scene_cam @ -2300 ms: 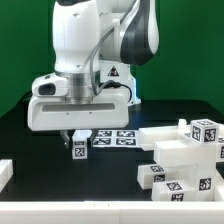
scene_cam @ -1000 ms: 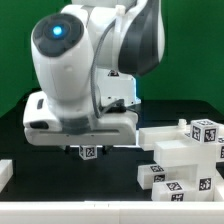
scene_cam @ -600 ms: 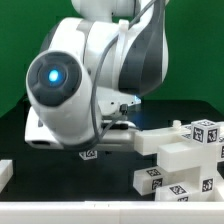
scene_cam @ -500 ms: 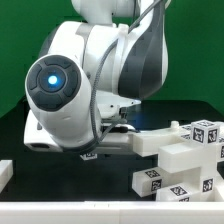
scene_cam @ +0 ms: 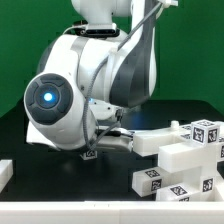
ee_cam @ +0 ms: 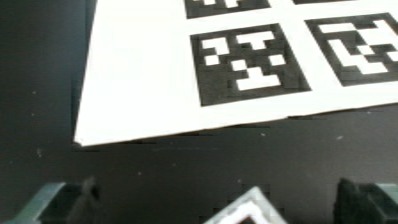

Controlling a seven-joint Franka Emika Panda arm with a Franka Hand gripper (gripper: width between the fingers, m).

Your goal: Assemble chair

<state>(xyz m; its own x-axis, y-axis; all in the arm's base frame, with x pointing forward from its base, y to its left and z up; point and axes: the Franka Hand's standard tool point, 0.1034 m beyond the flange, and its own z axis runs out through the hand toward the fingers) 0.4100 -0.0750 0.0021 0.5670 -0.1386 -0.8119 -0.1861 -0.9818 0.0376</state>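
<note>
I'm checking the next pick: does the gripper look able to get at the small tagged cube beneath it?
Probably yes: the gripper hangs open just above the small tagged cube, and nothing visible lies between them.

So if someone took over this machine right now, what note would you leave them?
Gripper: open, holding nothing, low over the black table beside the flat white marker board.
Parts: white blocky tagged plastic chair pieces piled at the exterior view's right; one small white tagged cube under the arm.
Done: no finished chair in sight; whether any piled pieces are joined cannot be told.
Left: pick up and join the parts.
</note>
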